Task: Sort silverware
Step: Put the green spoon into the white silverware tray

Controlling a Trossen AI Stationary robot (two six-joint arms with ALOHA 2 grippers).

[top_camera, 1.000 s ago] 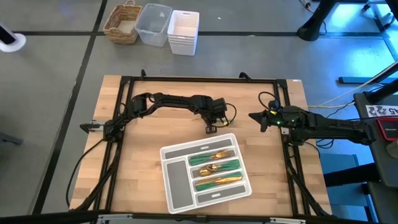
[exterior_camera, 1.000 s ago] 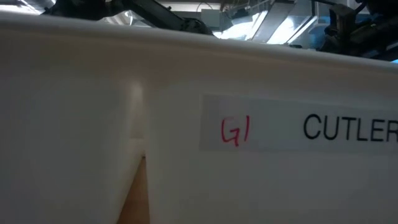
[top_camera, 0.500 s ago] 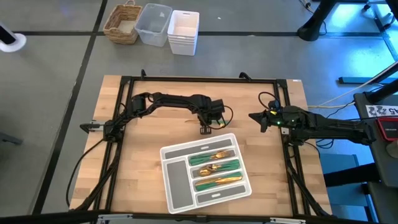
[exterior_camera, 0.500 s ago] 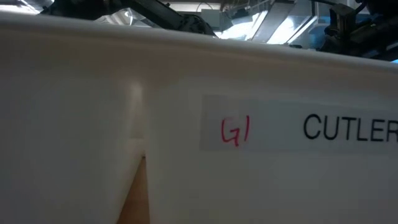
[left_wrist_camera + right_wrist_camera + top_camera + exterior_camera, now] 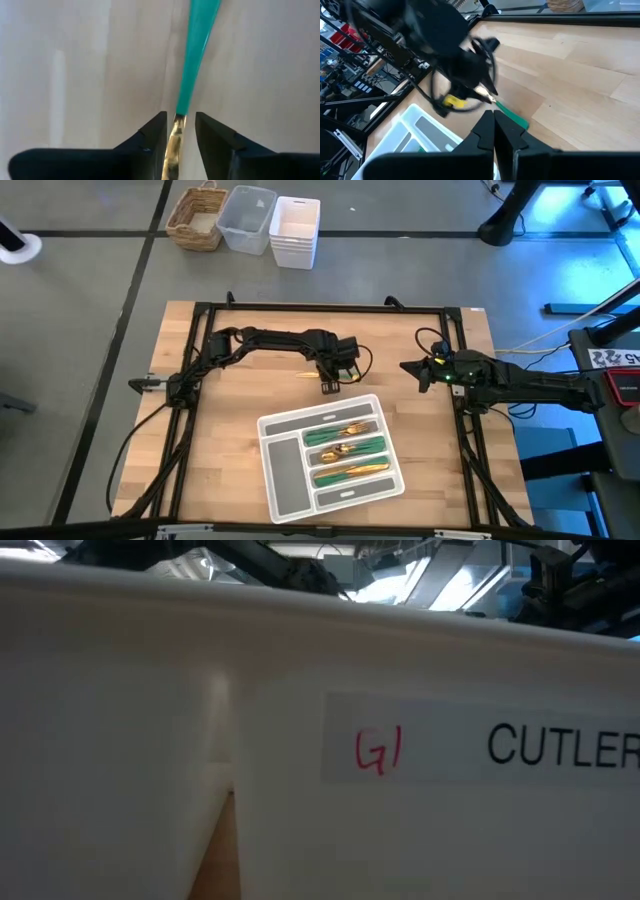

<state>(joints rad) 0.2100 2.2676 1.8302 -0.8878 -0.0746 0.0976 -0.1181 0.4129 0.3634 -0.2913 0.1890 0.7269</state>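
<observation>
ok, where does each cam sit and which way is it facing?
High: overhead, straight down on table, both arms, tray.
Low: table height, blocked by the tray wall; arm bits above.
Left wrist: down past the left gripper, jaws apart around a green-handled piece.
Right wrist: past the shut right gripper toward the left arm.
Both wrist views share that piece.

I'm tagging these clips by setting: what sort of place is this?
Probably a robotics lab or workshop, not a kitchen: a wooden table in a black frame on a grey floor, racks and cables beside it, storage bins on the floor.
</observation>
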